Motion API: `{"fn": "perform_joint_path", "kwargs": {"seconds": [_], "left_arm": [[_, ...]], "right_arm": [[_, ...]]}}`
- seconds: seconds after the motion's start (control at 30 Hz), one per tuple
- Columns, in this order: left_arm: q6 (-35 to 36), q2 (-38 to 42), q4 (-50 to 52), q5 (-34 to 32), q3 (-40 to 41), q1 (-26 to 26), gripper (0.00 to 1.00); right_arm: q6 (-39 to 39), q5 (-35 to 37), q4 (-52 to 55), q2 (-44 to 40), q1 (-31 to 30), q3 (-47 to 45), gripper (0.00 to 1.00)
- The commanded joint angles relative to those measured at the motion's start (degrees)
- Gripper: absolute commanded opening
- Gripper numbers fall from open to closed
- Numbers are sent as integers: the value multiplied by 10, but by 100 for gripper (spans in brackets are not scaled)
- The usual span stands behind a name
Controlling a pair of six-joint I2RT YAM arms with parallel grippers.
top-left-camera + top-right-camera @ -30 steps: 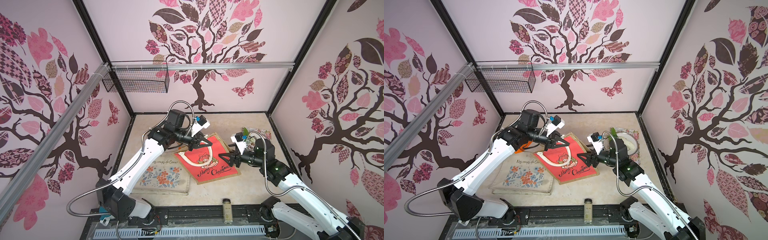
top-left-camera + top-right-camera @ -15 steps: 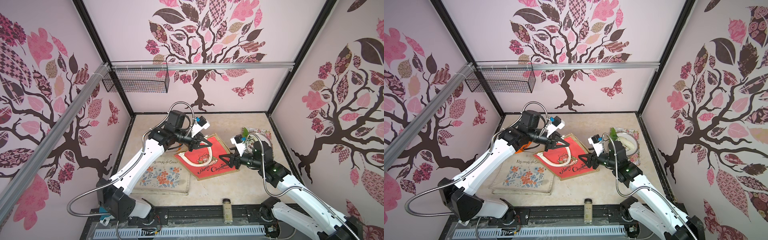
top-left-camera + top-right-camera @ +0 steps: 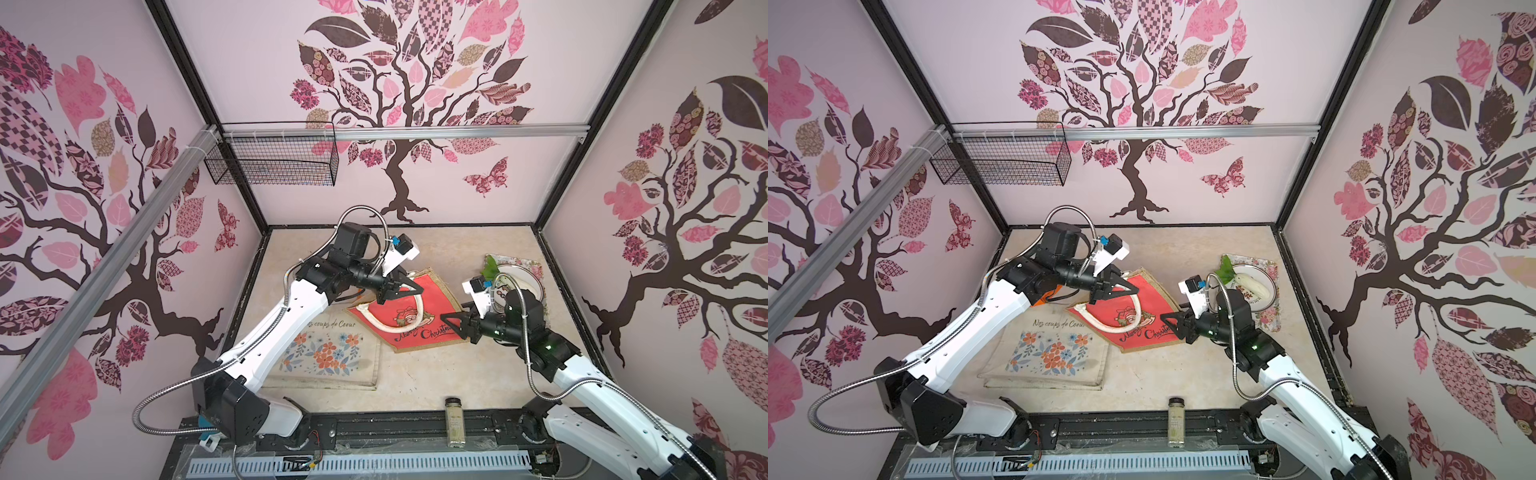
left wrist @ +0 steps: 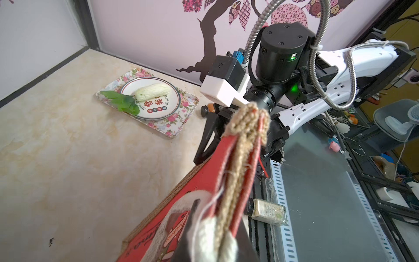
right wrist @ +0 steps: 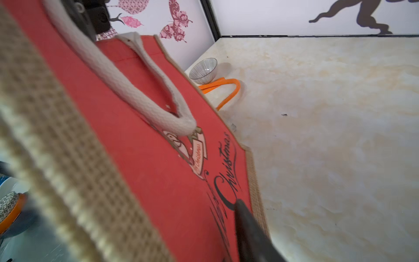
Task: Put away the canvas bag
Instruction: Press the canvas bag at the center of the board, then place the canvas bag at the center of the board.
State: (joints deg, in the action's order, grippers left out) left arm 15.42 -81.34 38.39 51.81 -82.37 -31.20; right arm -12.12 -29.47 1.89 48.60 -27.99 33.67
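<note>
Right gripper (image 3: 451, 326) narrows its jaws astride the red canvas bag (image 3: 415, 328) at its 3 o'clock edge, firm pinch not yet clear. Left gripper (image 3: 409, 287) pinches the 11 o'clock rim. With the bag half-raised mid-tabletop (image 3: 436, 249), a two-armed lift looks near.

The canvas bag (image 3: 440, 297) is in the middle of the table (image 3: 415, 245), with a second bag (image 3: 328, 353) flat just left of it and nearer the front, and a bowl (image 5: 203, 70) farther left by the side wall (image 3: 124, 208). Right of the canvas bag, a tray (image 4: 183, 118) carries a plate (image 4: 169, 108) with a vegetable (image 4: 154, 91) on it. In front of the canvas bag a jar (image 3: 455, 422) lies at the table's front edge; behind it and to the left, a basket (image 3: 274, 162) hangs on the back wall (image 3: 457, 199).
</note>
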Motion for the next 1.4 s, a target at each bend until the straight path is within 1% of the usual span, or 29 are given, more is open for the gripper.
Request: {"fn": "perform_joint_path", "kwargs": {"seconds": [0.0, 0.03, 0.07, 0.1, 0.13, 0.17, 0.2, 0.23, 0.33, 0.37, 0.4, 0.47, 0.5, 0.6, 0.63, 0.67, 0.7, 0.77, 0.87, 1.0, 1.07, 1.13, 1.2, 1.27, 1.3, 1.37], "left_arm": [[-2, 23, -39, 13, 7, 2, 0], [7, 23, -37, 22, 8, 2, 0], [6, 21, -39, 21, 11, 2, 0], [6, 20, -39, 18, 12, 2, 0], [10, 16, -36, 18, 12, 2, 0], [10, 13, -34, 18, 9, 2, 0], [9, 11, -34, 17, 8, 2, 0], [5, 11, -36, 13, 7, 2, 0], [-3, 10, -42, -4, 9, 3, 0], [-6, 10, -45, -4, 9, 3, 0], [-7, 9, -46, -4, 11, 3, 0], [-10, 8, -48, -5, 10, 3, 0], [-11, 6, -48, -8, 10, 3, 0], [-14, 6, -51, -25, 11, 3, 0], [-16, 5, -53, -36, 12, 3, 5], [-22, 5, -56, -53, 12, 3, 22], [-35, 6, -66, -79, 15, 3, 36], [-47, 14, -84, -122, 25, 3, 50], [-58, 36, -121, -161, 49, 3, 74], [-83, 73, -184, -212, 89, 3, 97], [-89, 80, -194, -217, 96, 0, 98], [-90, 81, -190, -236, 91, -7, 98], [-100, 79, -183, -278, 83, -14, 98], [-134, 80, -178, -331, 74, -15, 98], [-153, 84, -176, -354, 76, -15, 98], [-214, 98, -192, -406, 99, -14, 98]], "right_arm": [[-8, -3, 21, 6, 1, -4, 68], [-11, -9, 15, 3, 2, -9, 74], [-28, 2, 4, -4, 1, -19, 80], [-47, 14, -11, -14, 1, -31, 83], [-48, 4, -24, -25, 1, -40, 81], [-42, -9, -37, -36, 1, -48, 77], [-46, -8, -42, -41, 2, -51, 69], [-49, 2, -40, -43, 1, -50, 64], [-46, 7, -19, -27, 2, -42, 57], [-47, 7, -15, -18, 1, -38, 50], [-49, 5, -12, -11, 2, -37, 37], [-54, 3, -14, 1, 1, -36, 6], [-57, 5, -16, 3, 1, -37, 0], [-71, 15, -27, 1, 1, -44, 0], [-77, 15, -30, 0, 1, -45, 0], [-86, 7, -35, 0, 1, -46, 0], [-95, -1, -42, 0, 2, -46, 0], [-121, -18, -61, 2, 1, -51, 0], [-165, -54, -103, 8, 2, -66, 0], [-245, -99, -188, 19, 8, -97, 0], [-277, -110, -209, 28, 26, -104, 0], [-300, -112, -210, 43, 62, -108, 0], [-320, -127, -210, 66, 108, -109, 0], [-321, -150, -212, 82, 135, -106, 0], [-313, -145, -201, 86, 137, -102, 0], [-289, -129, -164, 98, 139, -86, 0]]}}
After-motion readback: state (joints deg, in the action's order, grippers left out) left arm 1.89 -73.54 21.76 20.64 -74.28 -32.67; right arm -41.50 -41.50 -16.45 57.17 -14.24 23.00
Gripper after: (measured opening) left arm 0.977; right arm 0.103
